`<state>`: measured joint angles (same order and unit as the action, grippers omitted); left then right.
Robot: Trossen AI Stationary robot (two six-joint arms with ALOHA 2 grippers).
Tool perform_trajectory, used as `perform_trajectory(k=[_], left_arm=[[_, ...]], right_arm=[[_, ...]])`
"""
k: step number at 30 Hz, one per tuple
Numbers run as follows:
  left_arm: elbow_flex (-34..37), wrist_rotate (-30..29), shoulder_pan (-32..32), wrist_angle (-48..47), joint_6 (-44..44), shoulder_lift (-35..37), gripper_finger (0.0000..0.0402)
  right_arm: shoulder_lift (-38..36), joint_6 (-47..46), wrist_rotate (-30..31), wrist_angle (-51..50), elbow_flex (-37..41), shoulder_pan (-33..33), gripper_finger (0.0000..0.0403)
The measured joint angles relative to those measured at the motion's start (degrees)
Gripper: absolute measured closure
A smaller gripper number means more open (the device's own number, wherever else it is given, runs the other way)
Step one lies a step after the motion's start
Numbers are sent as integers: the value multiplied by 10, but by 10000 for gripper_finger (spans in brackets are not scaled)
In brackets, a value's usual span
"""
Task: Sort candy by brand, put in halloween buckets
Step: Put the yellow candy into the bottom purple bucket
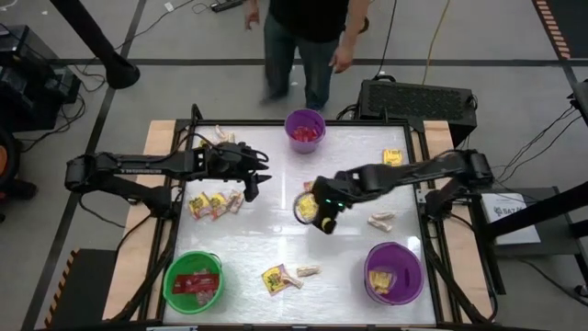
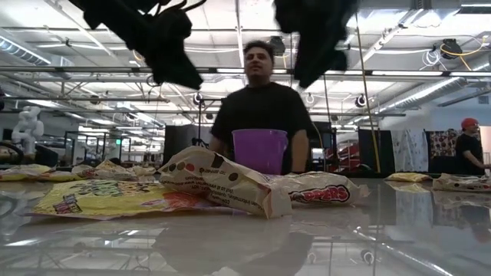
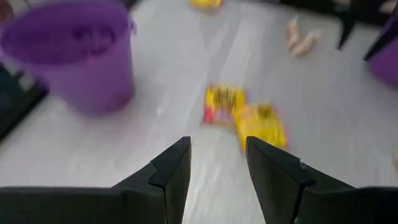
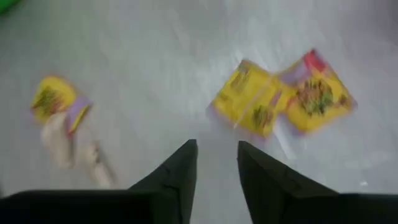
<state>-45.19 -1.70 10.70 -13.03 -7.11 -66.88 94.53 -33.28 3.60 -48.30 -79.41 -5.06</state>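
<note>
**A:** So how will the candy handle?

**B:** Likely very light and slippery: thin crinkly wrappers lying flat on the glossy tabletop [image 1: 276,234]. I'd pinch a packet across its short width or by a raised edge. The yellow packets [image 1: 211,204] sit left of centre in the high view, another yellow packet [image 1: 274,278] with tan pieces lies at lower centre, and more tan pieces [image 1: 380,221] lie right of centre.

**A:** And the buckets?

**B:** Green bucket [image 1: 194,280] lower left, holding red packets; one purple bucket [image 1: 305,129] top centre, the other purple bucket [image 1: 395,273] lower right.

**A:** The arms?

**B:** The left pincer [image 1: 258,181] reaches in from the left above the yellow packets, fingers apart, empty. The right pincer [image 1: 323,219] stretches in from the right to mid-frame, tilted down, fingers apart, nothing visible between them.
</note>
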Motion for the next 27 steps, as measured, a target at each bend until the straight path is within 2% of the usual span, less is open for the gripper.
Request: perform_trajectory(k=[5, 9, 13, 19, 27], left_arm=[[0, 0, 1, -62, 0, 2, 240], [1, 0, 1, -83, -1, 8, 240], [21, -1, 0, -54, -9, 43, 240], [92, -1, 0, 54, -51, 99, 240], [100, -1, 0, 67, -61, 103, 240]], right_arm=[[66, 47, -8, 60, 2, 41, 236], [108, 67, -27, 61, 2, 56, 198], [137, 92, -50, 79, 3, 59, 174], [168, 127, -30, 131, 3, 54, 169], [203, 130, -1, 127, 6, 51, 186]])
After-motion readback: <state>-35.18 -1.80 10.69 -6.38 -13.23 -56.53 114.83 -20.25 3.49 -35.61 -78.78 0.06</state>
